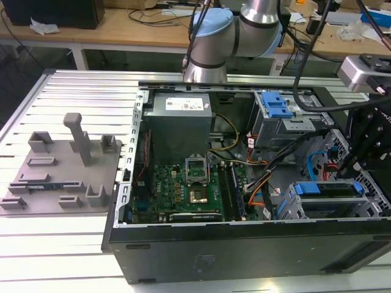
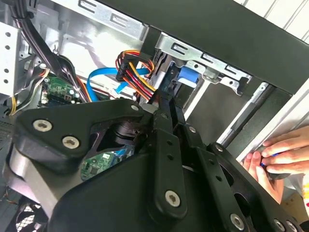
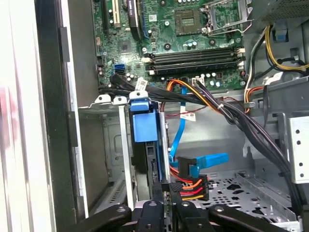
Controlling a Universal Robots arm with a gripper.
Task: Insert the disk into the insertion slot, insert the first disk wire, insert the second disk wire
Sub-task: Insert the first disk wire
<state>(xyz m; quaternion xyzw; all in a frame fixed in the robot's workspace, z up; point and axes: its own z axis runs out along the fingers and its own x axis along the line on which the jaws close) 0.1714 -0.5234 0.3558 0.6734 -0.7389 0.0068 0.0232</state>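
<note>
Nearest the lens, the black linkage of the gripper (image 2: 166,104) is recorded in both wrist views, its jaws drawn close together with hardly any gap; whether anything is pinched between them cannot be determined. Its tip is placed against the rear edge of the disk (image 3: 145,121), just beside the multicoloured wire plug (image 3: 189,186), a position judged suited to pressing that plug home. The disk is found standing on edge inside the insertion slot (image 3: 104,140), at the exterior view's lower right, its blue caddy tab level with the cage mouth, so the first step is judged complete. The blue data cable (image 3: 205,162) is noted with its connector close to the same rear edge; whether either plug is fully mated cannot be confirmed. Both leads are routed across from the motherboard (image 3: 193,29), presumably so that they reach the drive without strain. The computer case (image 1: 244,244) is laid on its side with the panel off, evidently so that the bay is reached from above. The taller cage with a blue latch (image 1: 278,110) is seen beyond, apart from the work. A person's hand (image 2: 277,157) is observed resting outside the case wall, clear of the gripper.
</note>
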